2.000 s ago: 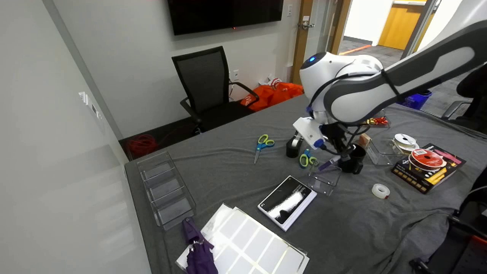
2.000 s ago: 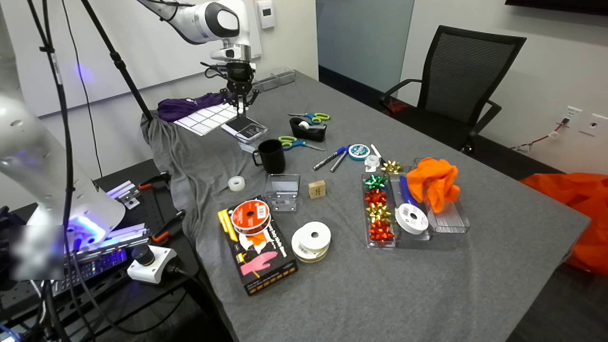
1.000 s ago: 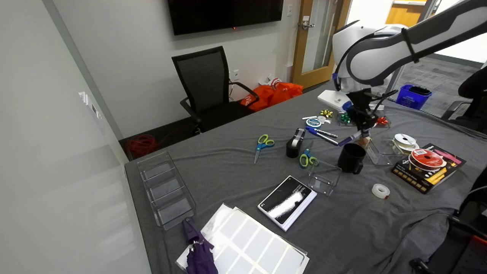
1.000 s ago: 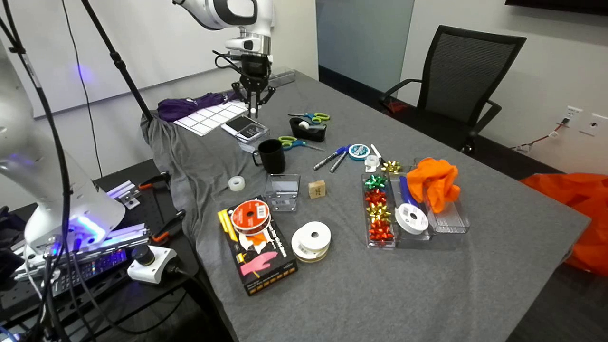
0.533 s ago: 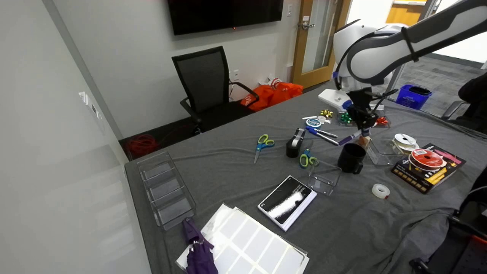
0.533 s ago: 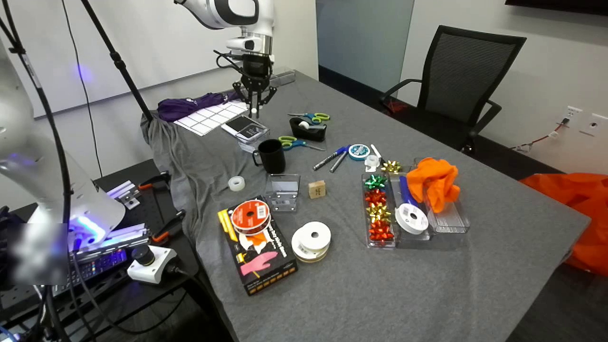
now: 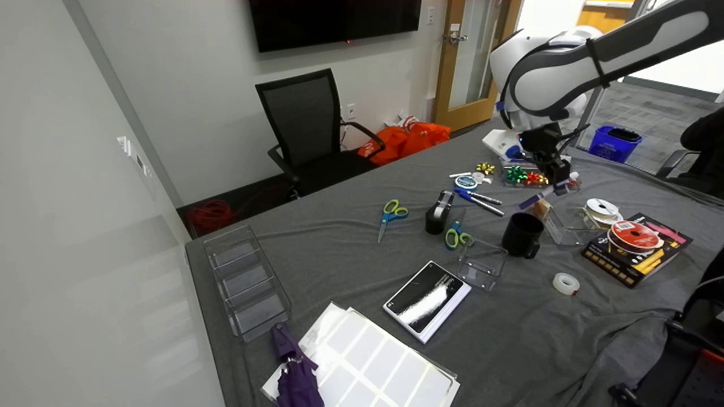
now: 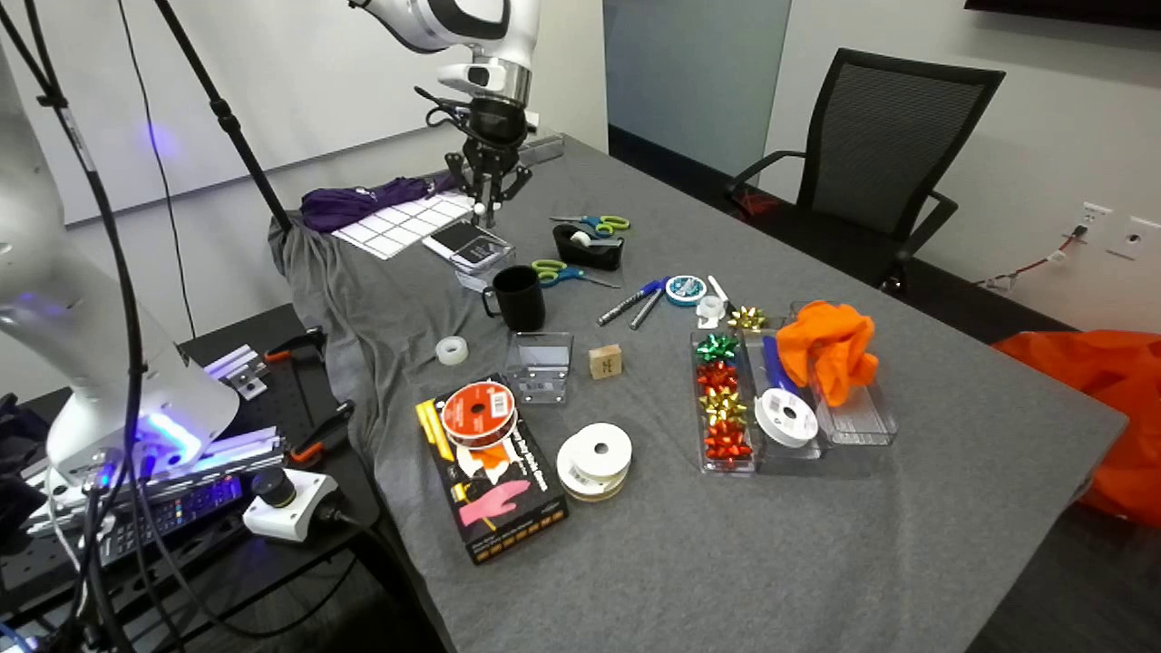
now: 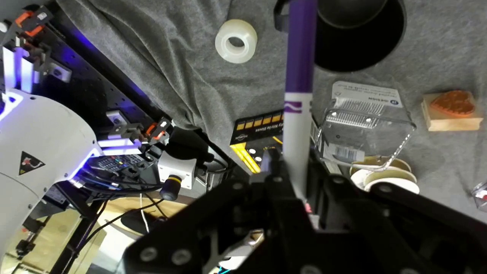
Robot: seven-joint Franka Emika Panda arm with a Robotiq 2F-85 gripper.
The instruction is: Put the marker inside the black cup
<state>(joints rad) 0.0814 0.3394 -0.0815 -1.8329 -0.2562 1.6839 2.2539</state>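
The marker is white with a long purple end (image 7: pixel 531 201), and it is tilted, purple end lower, in an exterior view. Its white end (image 8: pixel 480 209) shows in an exterior view, and its purple half (image 9: pixel 300 57) shows large in the wrist view. My gripper (image 7: pixel 559 182) is shut on the marker's white part and holds it in the air. The black cup (image 7: pixel 521 237) stands upright with its handle to the side; it is also in an exterior view (image 8: pixel 520 301). In the wrist view the marker overlaps the side of the cup (image 9: pixel 359 49); the marker is outside the cup.
Near the cup are a white tape roll (image 8: pixel 452 350), a clear holder (image 8: pixel 541 367), a wooden stamp block (image 8: pixel 605 361), a glove box with ribbon spools (image 8: pixel 521 521), scissors (image 7: pixel 457 236), a black tape dispenser (image 7: pixel 436 219) and a clear holder (image 7: pixel 481 271). Two blue-capped markers (image 7: pixel 479 202) lie behind.
My gripper has risen with the marker and moved away from beside the cup. In the last half second the wrist has tilted and the marker has shifted slightly. The cup has not moved.
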